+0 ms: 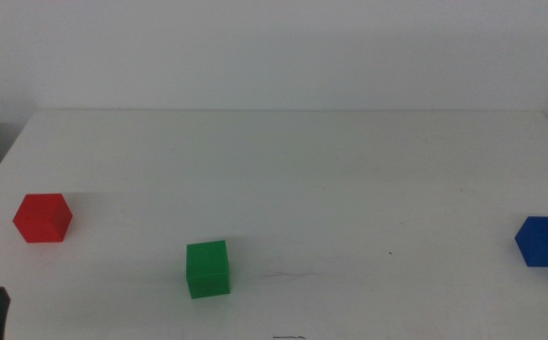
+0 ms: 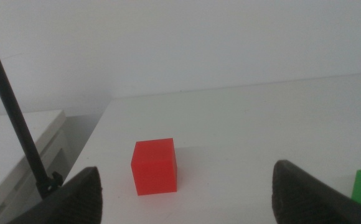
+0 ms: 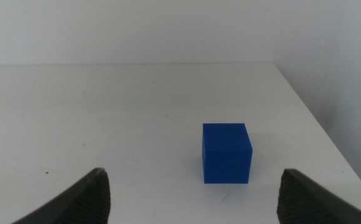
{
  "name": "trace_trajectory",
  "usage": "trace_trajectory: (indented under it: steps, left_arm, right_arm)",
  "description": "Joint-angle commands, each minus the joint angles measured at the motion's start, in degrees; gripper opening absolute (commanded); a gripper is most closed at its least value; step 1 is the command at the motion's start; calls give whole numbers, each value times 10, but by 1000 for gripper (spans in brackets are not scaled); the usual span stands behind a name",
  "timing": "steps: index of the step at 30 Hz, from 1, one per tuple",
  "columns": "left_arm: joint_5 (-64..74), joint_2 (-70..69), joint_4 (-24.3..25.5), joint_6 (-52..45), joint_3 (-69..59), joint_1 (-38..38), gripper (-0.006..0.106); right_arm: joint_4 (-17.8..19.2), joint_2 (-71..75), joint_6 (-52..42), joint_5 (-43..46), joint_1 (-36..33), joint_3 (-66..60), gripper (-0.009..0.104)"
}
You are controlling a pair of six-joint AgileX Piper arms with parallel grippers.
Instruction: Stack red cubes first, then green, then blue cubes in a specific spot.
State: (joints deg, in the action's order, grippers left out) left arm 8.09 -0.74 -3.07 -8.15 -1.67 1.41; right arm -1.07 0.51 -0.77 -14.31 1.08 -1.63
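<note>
Nothing is stacked yet — all three cubes sit singly on the white table (image 1: 283, 161), each flat on its own face and well apart from the others. Taking the green cube (image 1: 207, 269) as the mark: the red cube (image 1: 42, 218) lies off to its left and a little farther back, near the table's left edge, and the blue cube (image 1: 545, 241) lies far to its right, close to the right edge. The bare stretch of tabletop between green and blue carries no outline, so where the stack will go cannot be told. By my reading the whole job remains: red placed first, then green on it, then blue on top.

The left gripper (image 2: 187, 199) has its jaws spread wide, holding nothing, with the red cube ahead of it and untouched; only a dark tip shows in the middle view. The right gripper (image 3: 193, 199) is likewise spread wide and empty — the blue cube sits ahead of its gap, clear of both jaws.
</note>
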Motion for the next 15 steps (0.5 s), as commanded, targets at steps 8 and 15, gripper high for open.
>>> trace_trajectory:
  steps: [8,15]
  left_arm:
    - [-39,130,-13,27,96,22,94]
    - [9,290,-13,27,225,21,94]
  right_arm:
    - [5,13,-7,45,3,10,73]
    - [5,13,-7,45,3,10,73]
